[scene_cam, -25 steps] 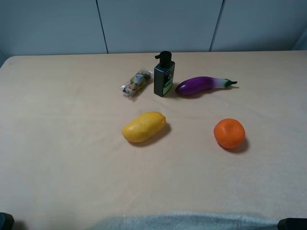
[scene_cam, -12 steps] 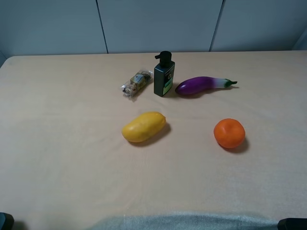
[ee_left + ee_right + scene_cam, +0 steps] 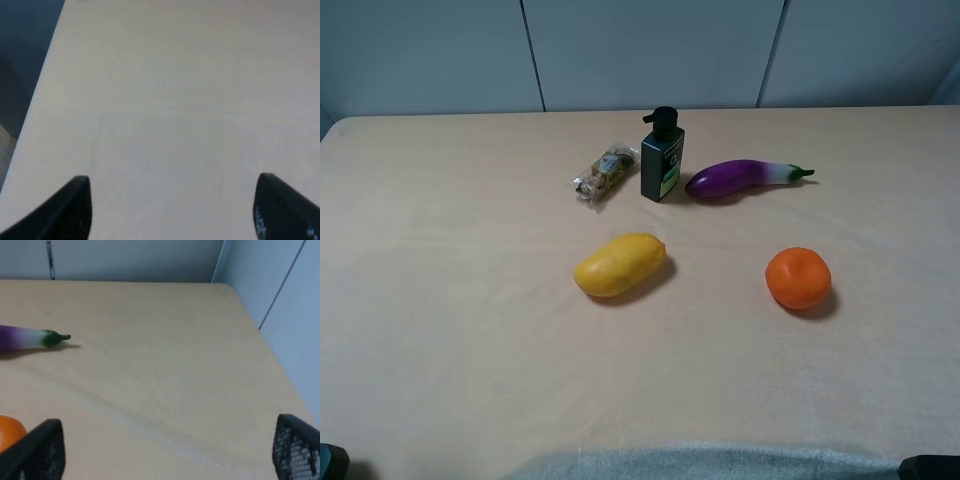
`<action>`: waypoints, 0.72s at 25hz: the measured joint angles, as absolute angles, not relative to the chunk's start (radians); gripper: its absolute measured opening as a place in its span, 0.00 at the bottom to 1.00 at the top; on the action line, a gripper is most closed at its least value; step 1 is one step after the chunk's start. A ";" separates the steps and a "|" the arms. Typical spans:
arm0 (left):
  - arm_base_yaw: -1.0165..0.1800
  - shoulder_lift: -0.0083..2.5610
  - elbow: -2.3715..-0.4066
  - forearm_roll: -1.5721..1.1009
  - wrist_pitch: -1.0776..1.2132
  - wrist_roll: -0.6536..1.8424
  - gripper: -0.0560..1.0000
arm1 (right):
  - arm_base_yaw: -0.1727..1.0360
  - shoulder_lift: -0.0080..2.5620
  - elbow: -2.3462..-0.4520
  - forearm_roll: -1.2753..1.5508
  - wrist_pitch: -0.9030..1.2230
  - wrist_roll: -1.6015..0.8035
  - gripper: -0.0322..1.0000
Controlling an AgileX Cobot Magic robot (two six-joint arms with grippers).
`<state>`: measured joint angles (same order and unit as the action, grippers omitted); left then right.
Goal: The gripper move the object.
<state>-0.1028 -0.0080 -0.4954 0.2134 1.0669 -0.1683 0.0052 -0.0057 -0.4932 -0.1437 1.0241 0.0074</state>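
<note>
The object, a small clear packet of gold-wrapped chocolates (image 3: 604,175), lies at the back of the table, just left of the dark pump bottle (image 3: 662,155). It shows in neither wrist view. My left gripper (image 3: 172,207) hangs open over bare table near the left edge, its dark fingers (image 3: 75,210) wide apart with nothing between them. My right gripper (image 3: 167,450) is also open and empty, over the right side of the table. In the high view only dark bits of the arms show at the bottom corners.
A yellow oval fruit (image 3: 620,264) lies mid-table in front of the packet. A purple eggplant (image 3: 745,178) (image 3: 25,337) sits right of the bottle, and an orange (image 3: 798,278) (image 3: 9,432) lies nearer the front right. Grey wall panels back the table.
</note>
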 joint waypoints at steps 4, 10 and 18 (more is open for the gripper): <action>-0.103 -0.008 -0.495 0.214 1.067 -0.168 0.75 | 0.005 -0.006 -0.493 -0.144 1.024 0.007 0.64; -0.103 -0.008 -0.495 0.214 1.067 -0.168 0.75 | 0.005 -0.006 -0.493 -0.144 1.024 0.007 0.64; -0.103 -0.008 -0.495 0.214 1.067 -0.168 0.75 | 0.005 -0.006 -0.493 -0.144 1.024 0.007 0.64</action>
<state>-0.1028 -0.0080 -0.4954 0.2143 1.0669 -0.1683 0.0052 -0.0057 -0.4932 -0.1437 1.0241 0.0074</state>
